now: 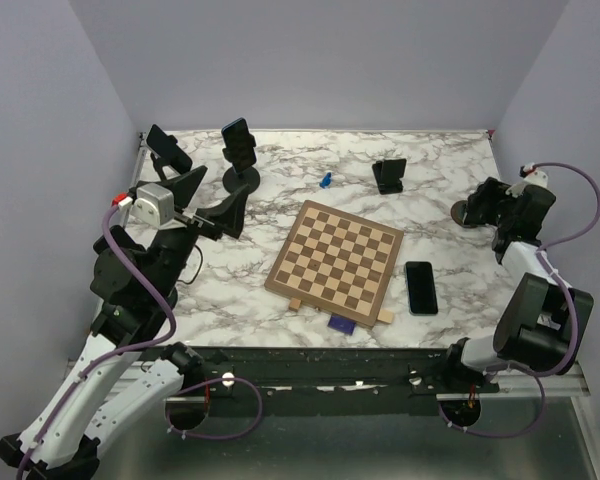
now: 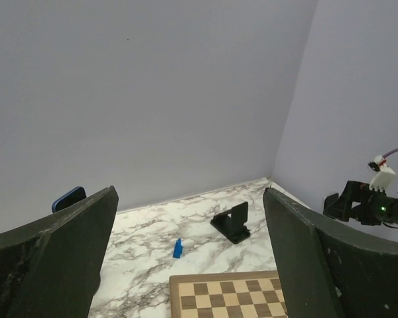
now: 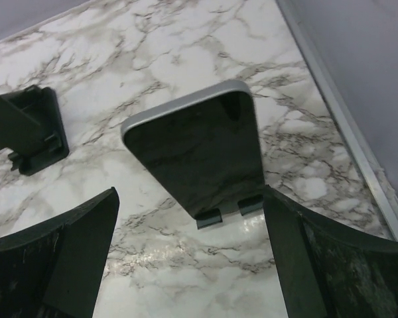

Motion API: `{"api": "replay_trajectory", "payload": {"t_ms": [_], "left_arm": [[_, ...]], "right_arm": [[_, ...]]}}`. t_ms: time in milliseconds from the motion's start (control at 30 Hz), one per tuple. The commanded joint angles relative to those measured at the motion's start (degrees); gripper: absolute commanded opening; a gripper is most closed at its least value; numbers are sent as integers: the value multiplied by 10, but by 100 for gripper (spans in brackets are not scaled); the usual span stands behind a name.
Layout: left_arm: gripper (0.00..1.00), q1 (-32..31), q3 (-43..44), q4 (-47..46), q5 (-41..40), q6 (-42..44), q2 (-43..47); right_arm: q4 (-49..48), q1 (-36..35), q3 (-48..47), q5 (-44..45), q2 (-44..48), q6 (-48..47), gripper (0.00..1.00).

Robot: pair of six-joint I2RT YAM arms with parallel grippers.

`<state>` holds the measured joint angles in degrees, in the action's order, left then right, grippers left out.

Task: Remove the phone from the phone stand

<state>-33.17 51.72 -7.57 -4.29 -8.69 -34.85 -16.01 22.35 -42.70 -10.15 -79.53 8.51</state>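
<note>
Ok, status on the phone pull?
Left tool open, raised at left. Right tool open, facing the silver-edged dark phone leaning on its stand; no grip yet. Nothing blocking it.

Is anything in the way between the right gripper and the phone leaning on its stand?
Nothing visible. The dark, silver-edged phone leans on its black stand straight ahead of the open right gripper; only bare white marble tabletop lies between.

marble table (image 1: pixel 450 215) with chessboard (image 1: pixel 336 254), flat phone (image 1: pixel 420 287), small blue piece (image 1: pixel 324 180) and phone stands (image 1: pixel 388 177)
</note>
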Motion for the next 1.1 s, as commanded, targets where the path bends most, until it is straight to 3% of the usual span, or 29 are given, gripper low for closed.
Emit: {"api": "replay_trajectory", "payload": {"t_ms": [0, 133, 267, 600, 1067], "left_arm": [[98, -16, -9, -11, -19, 22, 5], [99, -24, -12, -14, -22, 29, 10], [98, -31, -14, -18, -26, 35, 12], [99, -41, -17, -23, -27, 46, 12], [99, -43, -18, -24, -25, 53, 8]], "right_arm": [[-32, 11, -39, -139, -35, -95, 96], [-2, 35, -52, -170, -61, -125, 98], [16, 35, -55, -135, -68, -149, 99], [64, 36, -111, -143, -113, -192, 99], [64, 36, -137, -165, -158, -210, 98]]}}
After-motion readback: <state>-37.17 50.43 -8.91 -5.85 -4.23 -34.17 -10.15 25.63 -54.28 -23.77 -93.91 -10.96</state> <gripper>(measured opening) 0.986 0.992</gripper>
